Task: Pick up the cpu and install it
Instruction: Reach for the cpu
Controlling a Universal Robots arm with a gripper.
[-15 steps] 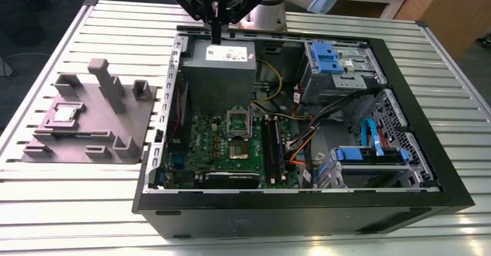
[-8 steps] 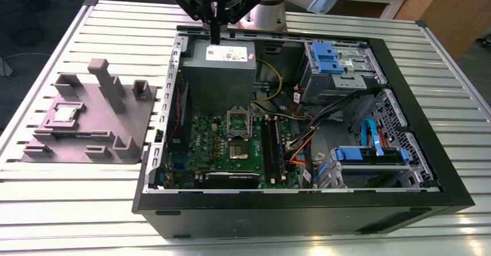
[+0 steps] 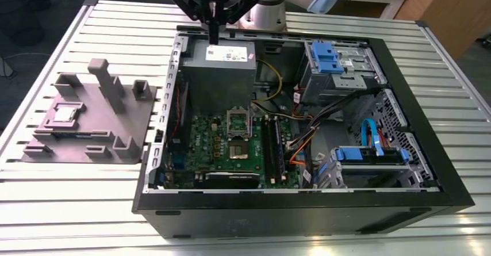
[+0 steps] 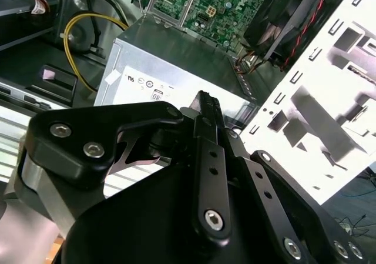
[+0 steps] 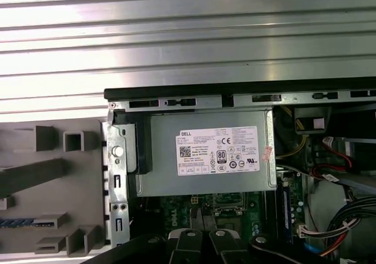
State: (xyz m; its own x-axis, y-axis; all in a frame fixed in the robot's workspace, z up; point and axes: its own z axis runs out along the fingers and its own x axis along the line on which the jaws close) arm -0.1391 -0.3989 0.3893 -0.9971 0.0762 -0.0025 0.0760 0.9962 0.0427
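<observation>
At nine o'clock in the exterior view, the cpu [image 3: 63, 113] lies flat in a recess of the grey holder block [image 3: 126, 121], ringed by upright posts, on the slatted metal table [image 3: 77, 198]. Toward twelve o'clock, the arm's gripper [image 3: 213, 39] hangs above the power supply [image 3: 222, 66] at the back edge of the open computer case [image 3: 291, 213]. Its jaws are drawn together with nothing between them, and the chip sits well apart, at about eight o'clock from it. At the centre the motherboard [image 3: 218, 152] lies exposed, and a blue drive bay [image 3: 322, 57] stands toward two o'clock. The pickup looks not yet begun. Done well, it likely calls for clearing the case wall, spreading the jaws before descent, coming down square between the posts, and gripping the chip level, by its edges.
</observation>
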